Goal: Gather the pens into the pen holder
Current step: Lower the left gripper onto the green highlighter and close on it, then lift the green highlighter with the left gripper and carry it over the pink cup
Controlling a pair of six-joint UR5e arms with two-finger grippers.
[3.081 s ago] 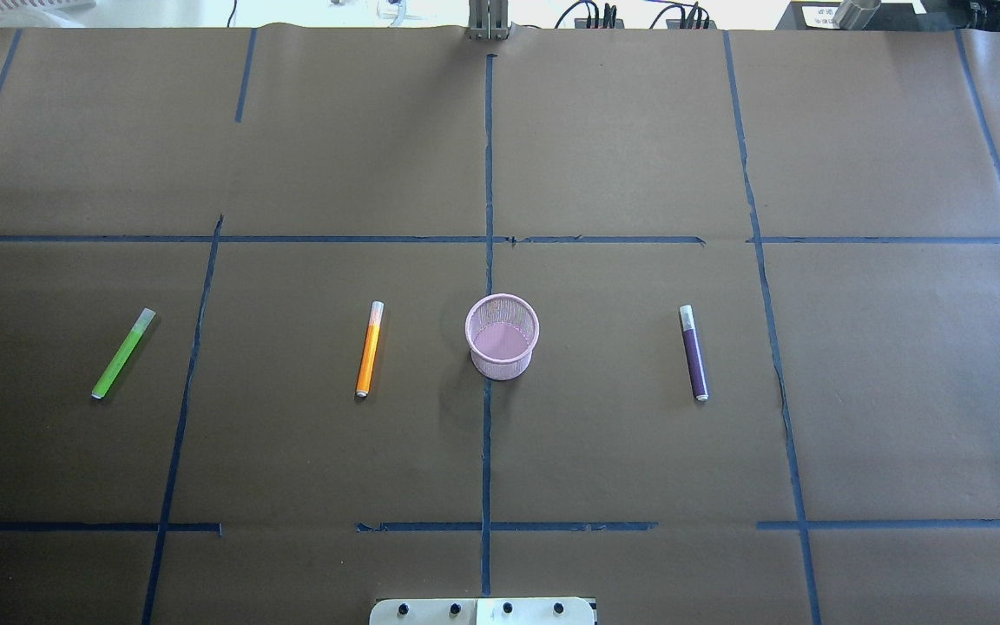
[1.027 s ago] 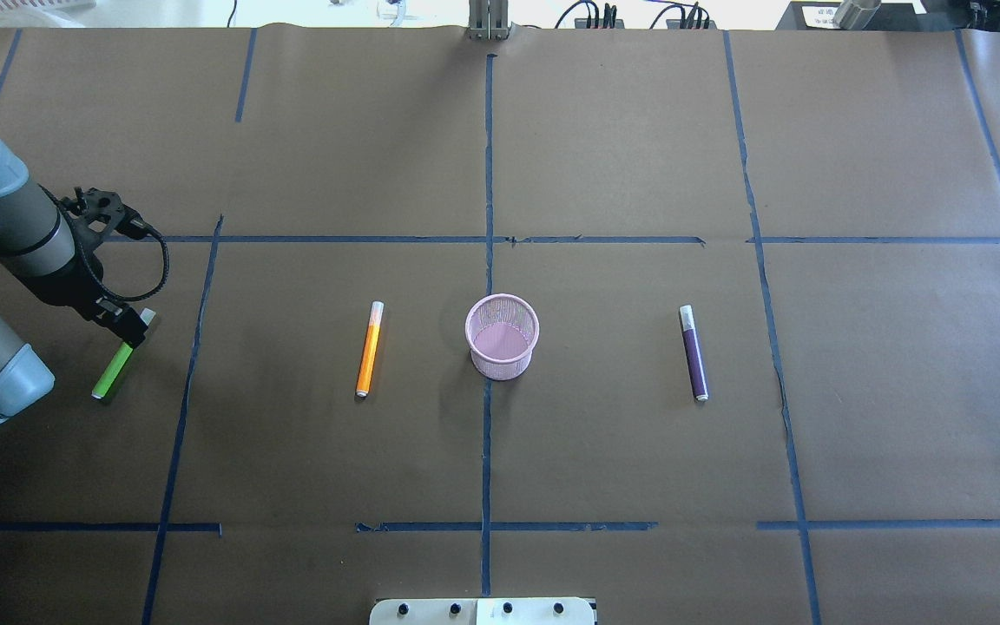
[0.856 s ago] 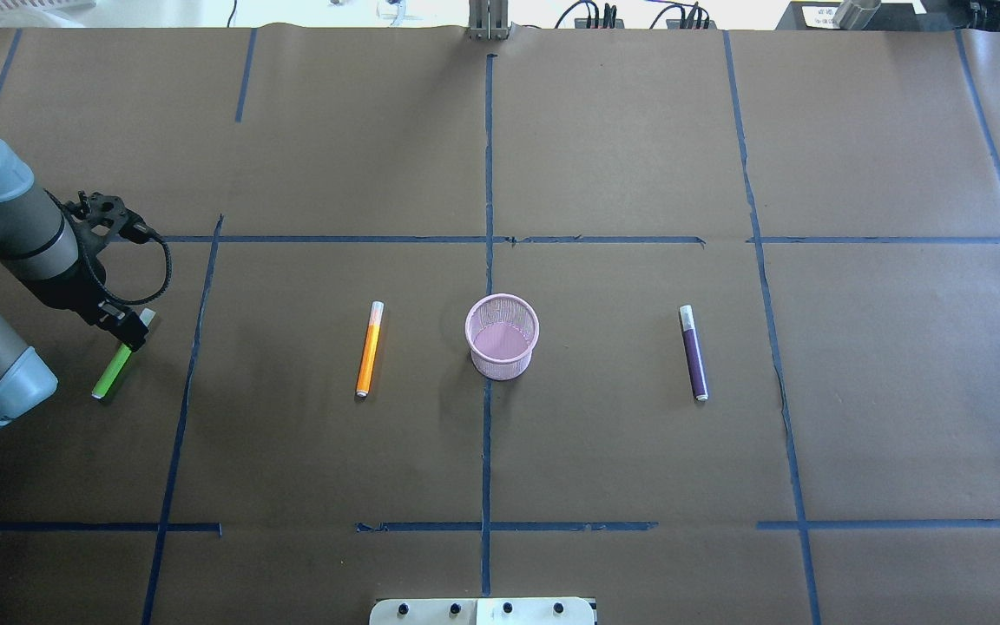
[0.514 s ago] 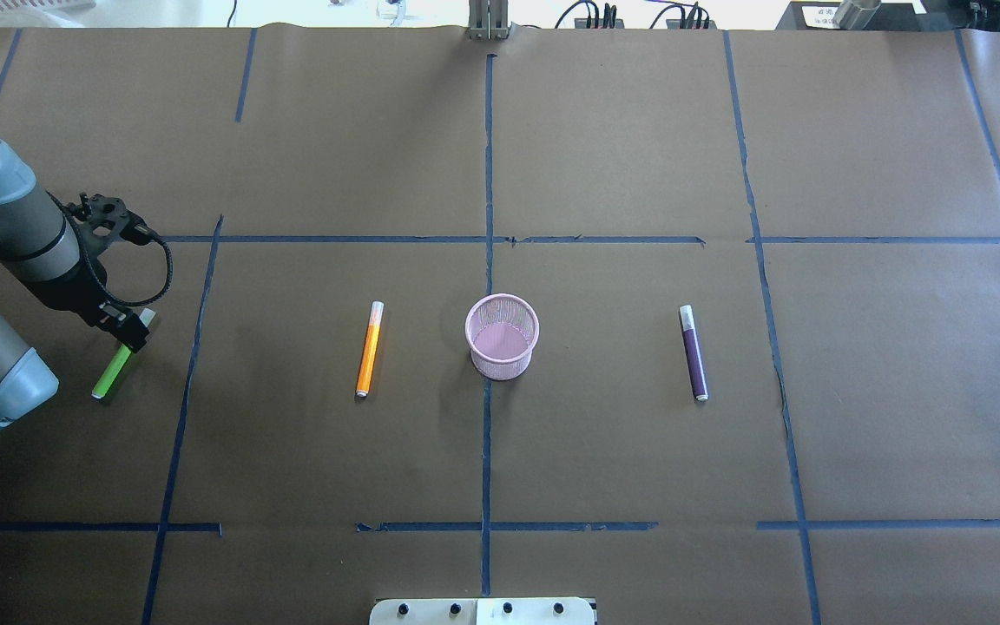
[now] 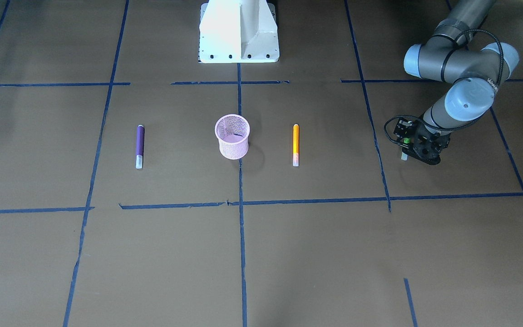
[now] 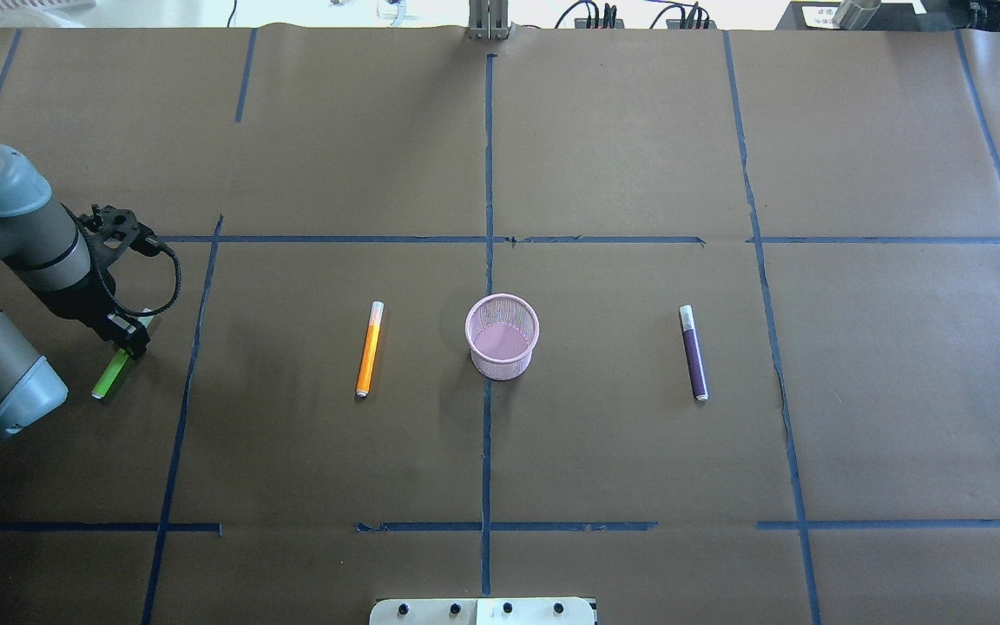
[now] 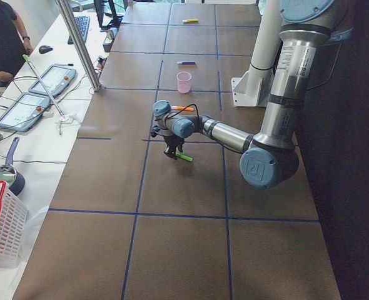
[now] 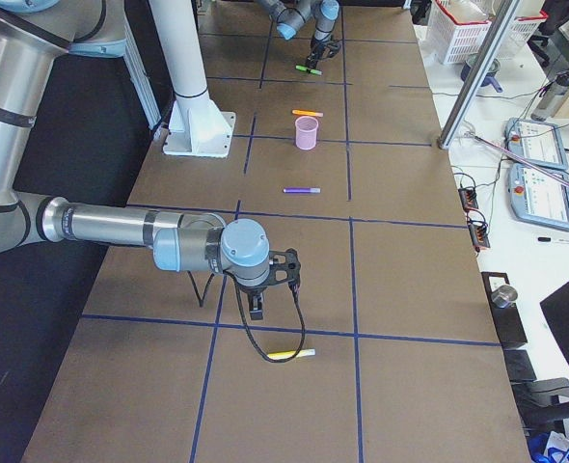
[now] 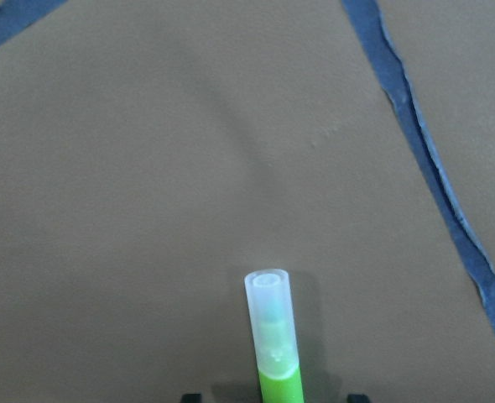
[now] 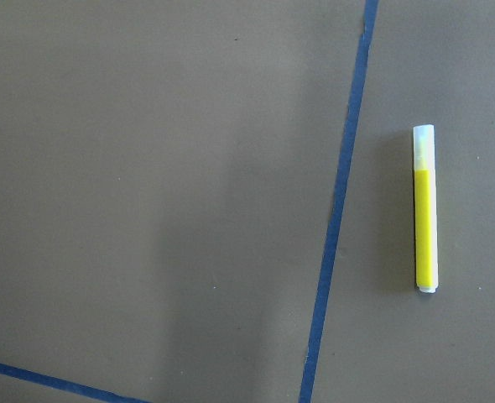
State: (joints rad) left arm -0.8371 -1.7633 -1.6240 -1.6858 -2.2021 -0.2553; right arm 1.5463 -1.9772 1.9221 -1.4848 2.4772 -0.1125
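Four pens, one holder, two grippers; no pen is in the holder yet.

1. Small pink round wire-mesh pen holder [image 6: 500, 365]: upright at the centre of the overhead view, its open lattice wall tapering to the base.
2. Slim orange plastic pen with a pale translucent cap [image 6: 369, 349]: flat at the holder's 9 o'clock, near it, cap toward 12.
3. Slim purple pen of the same build [image 6: 694, 354]: flat at 3 o'clock, farther off, cap toward 12.
4. Slim green pen, same cap [image 6: 111, 375]: well out at 9 o'clock, lying aslant, cap toward 1 o'clock.
5. Left gripper [image 6: 132, 345]: down over the green pen's capped half, with its jaws about half open and the barrel between them, touching neither in the wrist view. Judged a straddle with the jaws already closing. The smooth round barrel may roll if one jaw meets it first.
6. Slim yellow pen [image 10: 425, 210]: flat at 3 o'clock of the right wrist view, beside a blue tape line [image 10: 336, 210].
7. Right gripper [image 8: 256, 311]: hangs above the table near the yellow pen. Whether its jaws are wide or narrow cannot be told.
8. Table cover, matte brown paper [image 6: 639, 156]: gridded with tape.
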